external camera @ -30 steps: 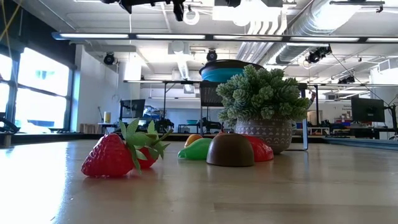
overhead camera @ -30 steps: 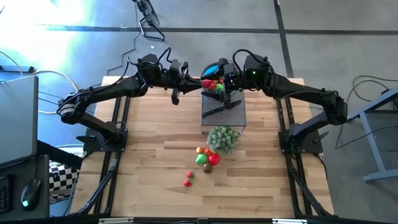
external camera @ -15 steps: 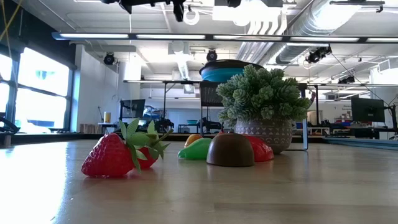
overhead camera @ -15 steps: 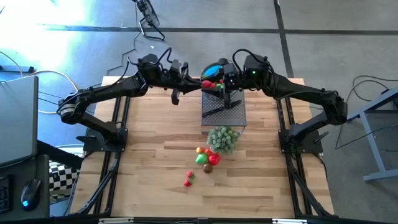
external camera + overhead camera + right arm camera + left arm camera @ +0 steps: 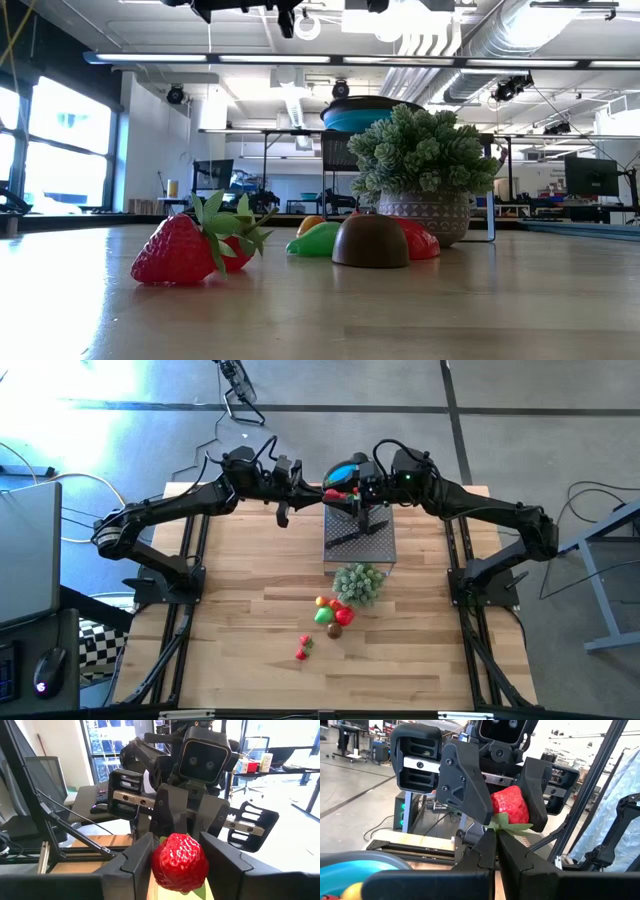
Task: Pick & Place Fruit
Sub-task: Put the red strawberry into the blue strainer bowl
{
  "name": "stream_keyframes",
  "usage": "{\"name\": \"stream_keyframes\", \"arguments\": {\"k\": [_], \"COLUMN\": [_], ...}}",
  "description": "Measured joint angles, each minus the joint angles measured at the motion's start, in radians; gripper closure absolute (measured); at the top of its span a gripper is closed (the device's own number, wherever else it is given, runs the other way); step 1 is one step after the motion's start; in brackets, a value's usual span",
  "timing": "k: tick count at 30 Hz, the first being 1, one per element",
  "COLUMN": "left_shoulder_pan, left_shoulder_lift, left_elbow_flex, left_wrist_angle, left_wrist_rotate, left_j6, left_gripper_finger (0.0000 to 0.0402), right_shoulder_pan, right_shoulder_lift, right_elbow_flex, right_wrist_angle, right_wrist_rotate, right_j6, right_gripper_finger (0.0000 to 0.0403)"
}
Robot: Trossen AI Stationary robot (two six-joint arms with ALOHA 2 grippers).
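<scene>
Quick update from the remote desk: I'm doing a mid-air handoff at the back of the table, and it all comes down to which end of the strawberry (image 5: 510, 807) is facing which arm.

The left gripper (image 5: 496, 836) is pinched fully shut, and from its wrist camera the fingertips look to be nipping the green leaves at the berry's cap. The right gripper (image 5: 178, 845) is reaching in from the opposite side with its fingers at a middling width, one on each flank of the red body. They look like they're touching it on both sides, so I'm treating that as a grip.

So the berry is hanging between the two arms, leafy end toward the left one and fat red body inside the right one. I can't call the exact tilt of its long axis from these angles.

In the overhead view the pair is sitting right at the blue bowl (image 5: 345, 468), which is already holding some fruit up on the mesh stand (image 5: 360, 540). The right arm is the nearer one to the bowl, so I'm guessing it does the drop once the left lets go.

The loose fruit (image 5: 332, 613) is waiting down by the potted plant (image 5: 358, 582), well apart from both arms.
</scene>
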Motion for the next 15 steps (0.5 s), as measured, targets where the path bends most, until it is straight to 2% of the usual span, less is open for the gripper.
{"name": "stream_keyframes", "arguments": {"k": [11,15], "left_shoulder_pan": [0.000,0.000], "left_shoulder_lift": [0.000,0.000], "left_elbow_flex": [0.000,0.000], "left_wrist_angle": [0.002,0.002], "left_wrist_rotate": [-0.004,-0.075], "left_j6": [0.000,-0.007], "left_gripper_finger": [0.0381,0.0370], "right_shoulder_pan": [0.000,0.000], "right_shoulder_lift": [0.000,0.000], "right_elbow_flex": [0.000,0.000], "right_wrist_angle": [-0.004,-0.005], "right_wrist_rotate": [0.003,0.008], "right_j6": [0.001,0.006], "right_gripper_finger": [0.0273,0.0269]}}
